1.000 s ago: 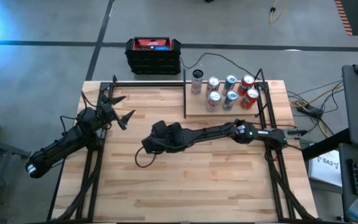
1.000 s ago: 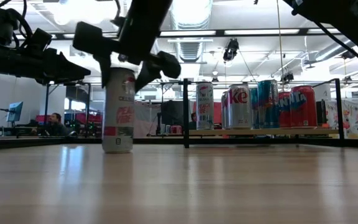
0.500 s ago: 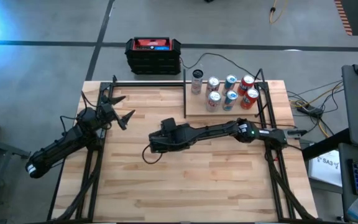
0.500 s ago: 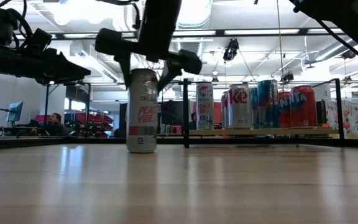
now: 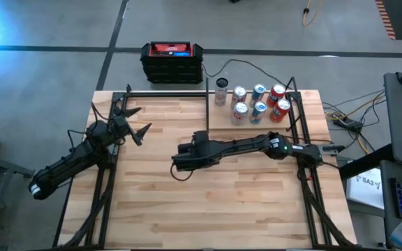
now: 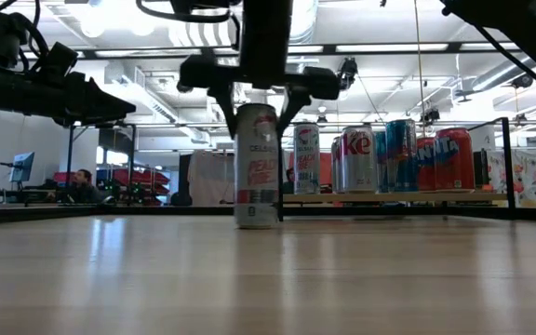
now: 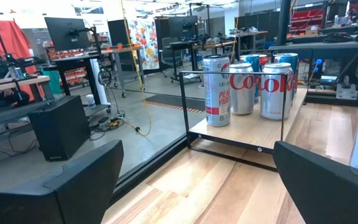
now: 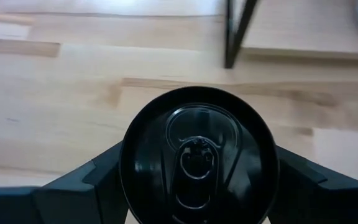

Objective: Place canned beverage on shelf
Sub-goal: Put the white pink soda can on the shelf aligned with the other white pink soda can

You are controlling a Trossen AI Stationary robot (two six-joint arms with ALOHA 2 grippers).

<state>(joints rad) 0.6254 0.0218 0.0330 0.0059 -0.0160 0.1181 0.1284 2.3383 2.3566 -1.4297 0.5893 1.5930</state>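
Eight cans in all. Seven stand on the shelf [image 5: 285,118] at the table's [image 5: 208,209] one o'clock corner: a tall silver one at the shelf's ten o'clock end, then two rows of three, silver, blue and red.

The eighth is the can [image 6: 256,166] in play, near the table's centre, just beyond the shelf's seven o'clock corner post. It is tall and slim, silver-white, with red and dark lettering down its side and a red patch near the top; from above its lid looks dark, with the pull tab in place. In the low view it stands upright with its base on or just above the wood, which I cannot tell.

The right gripper [image 6: 256,84] reaches in from three o'clock and comes down over the can's top, jaws clenched on it, one on each side of the lid.

The left gripper [image 5: 132,120] waits at the table's nine o'clock edge, off the wood's surface, jaws spread wide and holding nothing.
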